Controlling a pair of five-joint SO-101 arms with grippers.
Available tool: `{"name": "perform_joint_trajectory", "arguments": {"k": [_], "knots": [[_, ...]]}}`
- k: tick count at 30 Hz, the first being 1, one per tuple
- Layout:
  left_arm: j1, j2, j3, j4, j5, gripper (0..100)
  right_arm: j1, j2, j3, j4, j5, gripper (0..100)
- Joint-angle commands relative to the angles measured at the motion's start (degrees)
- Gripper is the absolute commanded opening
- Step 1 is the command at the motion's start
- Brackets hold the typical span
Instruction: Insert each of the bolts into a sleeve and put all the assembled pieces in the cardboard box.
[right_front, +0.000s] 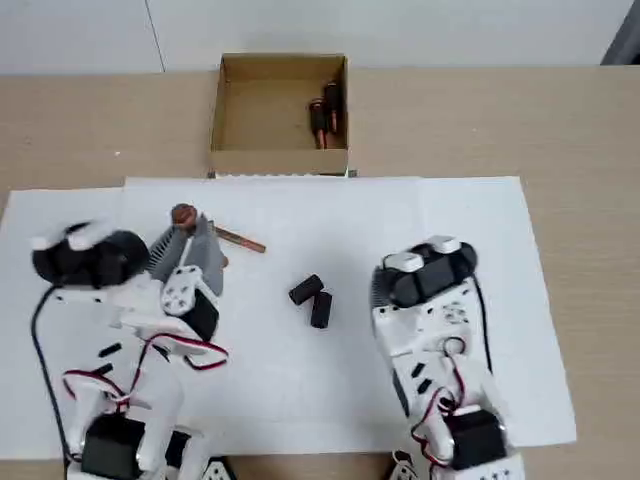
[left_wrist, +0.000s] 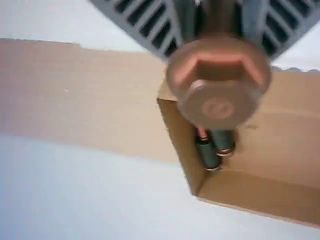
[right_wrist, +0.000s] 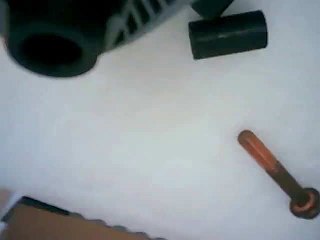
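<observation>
- Left hand (right_front: 187, 228) is clamping a bolt (left_wrist: 217, 85), its head pointing toward the cardboard box (right_front: 228, 110).
- Right hand (right_front: 381, 285) is seemingly clamping a sleeve (right_wrist: 45, 47) (bore showing), sitting well apart, on the bolt's right side.

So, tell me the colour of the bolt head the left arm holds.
Copper-coloured; the bolt head shows best in the left wrist view.

Coppery metal bolt (left_wrist: 218, 85), matt black sleeves (right_front: 312, 298) (plastic-looking) — plain cardboard box (right_front: 280, 160)

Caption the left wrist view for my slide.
Left jaws hold a copper bolt; beyond, the cardboard box contains two assembled pieces.
</observation>
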Motion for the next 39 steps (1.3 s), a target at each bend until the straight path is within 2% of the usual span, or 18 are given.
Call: {"name": "perform_joint_trajectory", "arguments": {"k": [1, 9, 13, 15, 23, 28, 39], "knots": [[4.5, -4.7, 2.7, -3.5, -0.4, 0, -4.4, -0.7, 2.7, -8.1, -0.4, 0.4], [10.0, -11.7, 10.5, -8.6, 0.4, 0, -15.5, -0.7, 7.8, -14.4, -0.4, 0.4], [10.2, -11.3, 10.8, -9.4, 7.6, 1, -18.8, -0.7, 8.4, -14.4, -0.3, 0.4], [10.6, -11.3, 11.4, -9.4, 9.7, 1, -19.4, -0.7, 8.4, -14.4, 1.1, 0.4], [15.3, -11.3, 13.6, -11.3, 9.9, 1, -21.3, -0.7, 8.0, -14.5, 7.8, 0.4], [15.5, -11.3, 16.0, -13.5, 9.8, 1, -21.9, -0.7, 7.9, -18.8, 8.3, 0.4], [15.4, -11.3, 17.5, -13.5, 9.6, 1, -21.9, -0.7, 5.5, -18.8, 8.4, 0.4]]}}
